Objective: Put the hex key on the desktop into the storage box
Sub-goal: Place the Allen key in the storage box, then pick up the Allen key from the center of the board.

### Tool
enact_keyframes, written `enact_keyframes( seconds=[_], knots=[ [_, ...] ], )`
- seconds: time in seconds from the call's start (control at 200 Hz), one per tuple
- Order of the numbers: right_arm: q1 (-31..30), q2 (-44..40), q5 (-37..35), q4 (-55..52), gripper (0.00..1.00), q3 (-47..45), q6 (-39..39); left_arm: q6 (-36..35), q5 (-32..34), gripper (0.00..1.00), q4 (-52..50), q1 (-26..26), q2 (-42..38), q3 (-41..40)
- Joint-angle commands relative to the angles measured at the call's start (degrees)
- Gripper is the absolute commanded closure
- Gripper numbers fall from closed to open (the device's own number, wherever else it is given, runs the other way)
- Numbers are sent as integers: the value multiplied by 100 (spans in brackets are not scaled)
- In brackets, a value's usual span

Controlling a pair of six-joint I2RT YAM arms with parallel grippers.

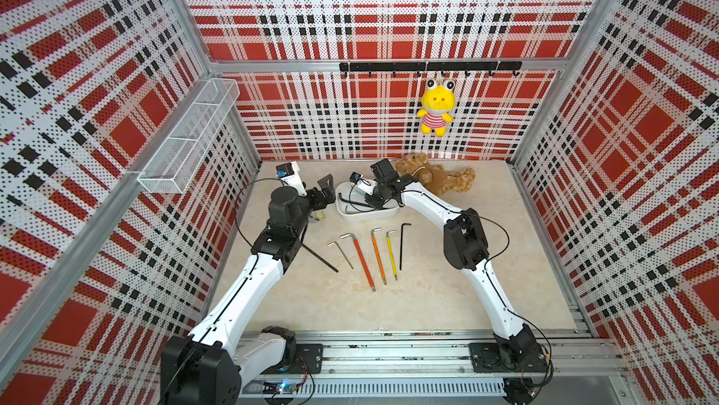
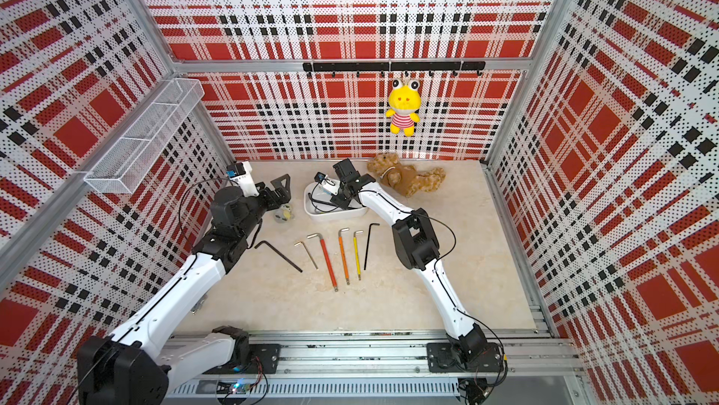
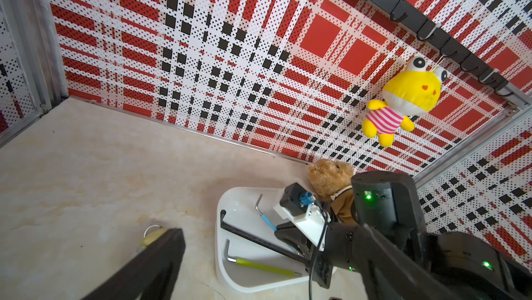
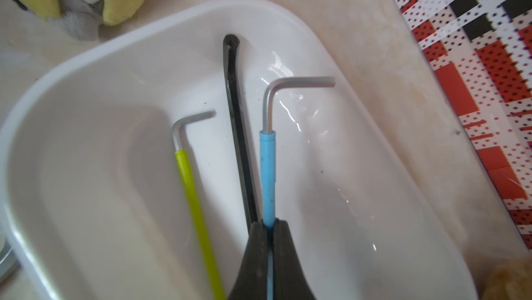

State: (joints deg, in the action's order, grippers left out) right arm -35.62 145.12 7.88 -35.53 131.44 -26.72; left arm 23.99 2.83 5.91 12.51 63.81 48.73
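**Spotter:** Where are you with the keys?

**Operator:** My right end effector [image 4: 269, 226] is clamped on the blue-sleeved hex key [image 4: 267, 169], holding it by the sleeve. Its bent end points into the storage box [image 4: 86, 186]. I can't tell whether it touches the floor of the box.

**Spotter:** What's already in there?

**Operator:** Two are lying inside: a plain black key [image 4: 234, 117] and a lime-green one [image 4: 190, 192]. The blue one would make three once I let go, so I'd call this the release step.

**Spotter:** And on the counter?

**Operator:** I count six left on the counter [image 1: 447, 286], in a loose row nearer to me than the box: a black one [image 1: 321, 257] partly under my left arm, a small bare one [image 1: 344, 254], then red [image 1: 363, 263], orange [image 1: 378, 259], yellow [image 1: 391, 255] and another black [image 1: 402, 245]. So roughly a third is done.

**Spotter:** What about the left side?

**Operator:** The left end effector [image 1: 326, 192] is spread apart and empty, just beside the box.

**Spotter:** Any markings you can read?

**Operator:** None. There are no size stamps or brand names legible on the keys or the box.
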Motion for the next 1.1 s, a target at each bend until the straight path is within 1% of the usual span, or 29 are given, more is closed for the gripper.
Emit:
enact_keyframes(
  seconds=[0.0, 0.015, 0.05, 0.12, 0.16, 0.175, 0.195, 0.256, 0.291, 0.411, 0.476, 0.566, 0.626, 0.672, 0.727, 0.817, 0.877, 0.912, 0.917, 0.932, 0.982, 1.092],
  knots=[
    [-68, 174, 117, -92, 100, 171, 40, -34, 15, 1, 50, -24, 35, 33],
    [-68, 177, 117, -94, 100, 179, 44, -30, 15, 1, 50, -29, 35, 43],
    [-77, 193, 118, -95, 93, 194, 60, -33, 16, 1, 50, -33, 37, 48],
    [-77, 201, 71, -57, 83, 207, 116, -40, 23, 1, 50, -30, 43, 65],
    [-77, 184, 30, -27, 69, 215, 173, -40, 20, 1, 50, -30, 51, 72],
    [-77, 173, 7, -13, 62, 216, 194, -41, 17, 1, 50, -30, 52, 80],
    [-77, 161, -11, 5, 56, 216, 221, -49, 12, 1, 50, -30, 55, 84],
    [-77, 82, -68, 73, 47, 224, 332, -51, 14, 1, 50, -25, 67, 97],
    [-77, 25, -111, 113, 44, 224, 412, -50, 16, 1, 50, -29, 78, 103],
    [-77, -389, -319, 251, 39, 224, 831, -52, 0, 1, 50, -27, 103, 152],
    [-77, -775, -560, 282, 37, 159, 1284, -50, -16, 1, 50, -29, 111, 172],
    [-70, -1551, -1057, 344, 36, -403, 2057, -52, 4, 1, 33, -28, 96, 188],
    [-40, -2118, -1229, 264, 38, -944, 2598, -70, 24, 1, 33, -32, 93, 189],
    [-6, -2462, -1264, 40, 40, -1298, 3041, -76, 29, 1, 33, -45, 104, 189],
    [56, -2766, -1554, -432, 40, -1629, 3669, -80, 11, 1, 33, -47, 155, 213],
    [137, -3126, -1887, -1227, 37, -2221, 4647, -87, -58, 1, 49, -60, 242, 257],
    [199, -3281, -1789, -1528, 37, -2666, 5228, -55, -109, 1, 105, -55, 305, 269],
    [204, -3325, -1768, -1528, 37, -2885, 5228, -27, -152, 1, 143, -54, 346, 268],
    [204, -3329, -1690, -1551, 37, -2948, 5369, -22, -156, 1, 150, -55, 353, 264],
    [204, -3318, -1578, -1603, 39, -3001, 5438, -11, -176, 1, 167, -49, 371, 271],
    [196, -3261, -1473, -1696, 40, -3241, 5605, 41, -240, 1, 212, -48, 419, 290],
    [182, -3060, -1330, -1750, 40, -3489, 5789, 89, -295, 1, 259, 1, 451, 279]
  ],
)
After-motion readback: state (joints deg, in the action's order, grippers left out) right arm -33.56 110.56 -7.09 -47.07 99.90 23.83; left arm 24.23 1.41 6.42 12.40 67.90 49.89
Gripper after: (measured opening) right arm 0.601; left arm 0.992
